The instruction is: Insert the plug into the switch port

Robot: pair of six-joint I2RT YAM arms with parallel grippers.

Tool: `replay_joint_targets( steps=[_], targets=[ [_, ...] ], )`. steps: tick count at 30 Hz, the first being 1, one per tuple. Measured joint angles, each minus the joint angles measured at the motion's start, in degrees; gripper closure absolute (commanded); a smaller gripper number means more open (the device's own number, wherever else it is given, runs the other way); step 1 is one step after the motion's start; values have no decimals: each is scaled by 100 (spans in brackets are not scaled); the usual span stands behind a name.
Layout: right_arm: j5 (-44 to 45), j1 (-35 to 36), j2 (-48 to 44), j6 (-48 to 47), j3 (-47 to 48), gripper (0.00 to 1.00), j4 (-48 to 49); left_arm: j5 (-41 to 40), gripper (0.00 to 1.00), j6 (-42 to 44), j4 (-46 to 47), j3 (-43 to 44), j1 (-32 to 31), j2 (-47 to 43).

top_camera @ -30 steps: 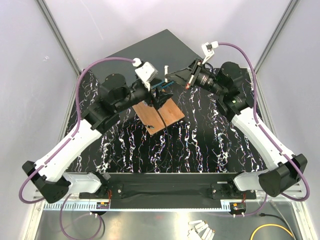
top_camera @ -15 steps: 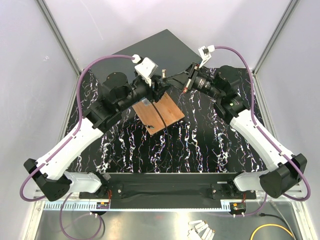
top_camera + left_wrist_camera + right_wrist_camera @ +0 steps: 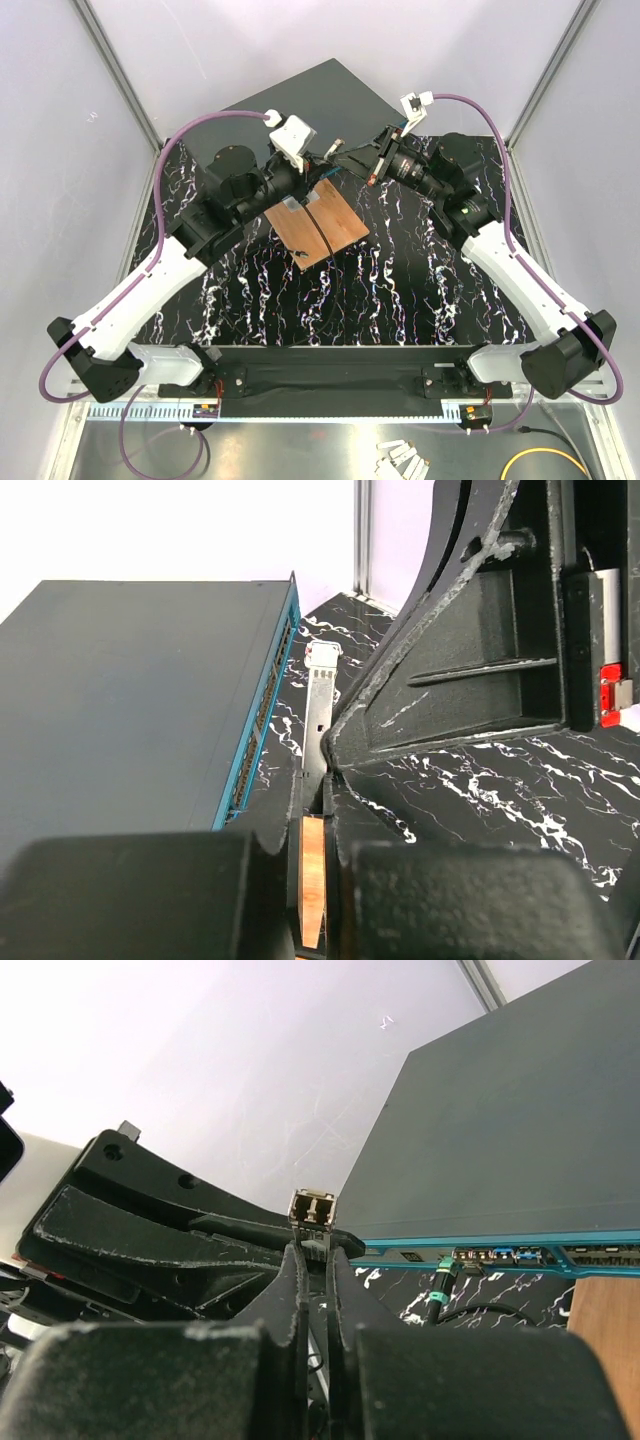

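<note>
The plug (image 3: 333, 150), a slim metal module, hangs in the air just in front of the switch (image 3: 300, 110), a flat dark grey box with a teal front edge. Both grippers meet on it. My left gripper (image 3: 315, 778) is shut on the plug's (image 3: 318, 710) near end, whose silver body runs forward to a white tip. My right gripper (image 3: 313, 1247) is shut on the plug (image 3: 313, 1210), whose two-hole end sticks out above the fingertips. The switch's port row (image 3: 500, 1254) faces the plug. In the top view the left gripper (image 3: 320, 160) and right gripper (image 3: 346, 157) stand nose to nose.
A copper-brown board (image 3: 322, 225) lies on the black marbled table (image 3: 400, 280) under the grippers. A black cable with green bands (image 3: 440, 1285) is plugged into the switch's front. Grey enclosure walls stand close behind the switch.
The left gripper moved up to the plug held by the right gripper and shut on it. The right gripper stayed shut on the plug and shifted only slightly.
</note>
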Motion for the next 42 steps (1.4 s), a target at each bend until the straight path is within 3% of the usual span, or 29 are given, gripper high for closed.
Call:
replay_joint_targets(
  steps=[2,3,6,9,10,12,15,19,26,34,42],
  targets=[
    [-2,0,-17,15,-2,72,-42,-17,100,2,-2,-11,0,-7],
    [-13,0,-26,-2,-2,59,-72,-15,100,7,0,-33,-2,-13],
    [-197,-13,-61,-192,66,39,-448,-35,100,114,-4,-190,0,-105],
    [-448,-68,-61,-758,339,32,-1215,-44,100,363,-28,-413,22,-269],
    [-560,-118,-66,-1027,481,22,-1545,-39,100,452,-61,-474,22,-332],
    [-789,-214,-85,-1602,758,16,-2155,42,100,782,-122,-625,20,-514],
    [-1154,-299,-116,-2651,1207,17,-3228,372,100,1412,-173,-863,24,-835],
    [-1534,-299,48,-3626,1961,26,-4590,782,100,2459,-190,-1255,-37,-1307],
    [-2052,-280,748,-4642,2903,28,-6129,861,100,4343,-214,-1598,-463,-1467],
    [-2063,-11,916,-5136,2981,28,-6859,625,100,5718,-79,-2037,-778,-1469],
    [-1779,293,1062,-5300,3204,36,-6896,581,100,6087,-39,-2070,-863,-1469]
  ],
)
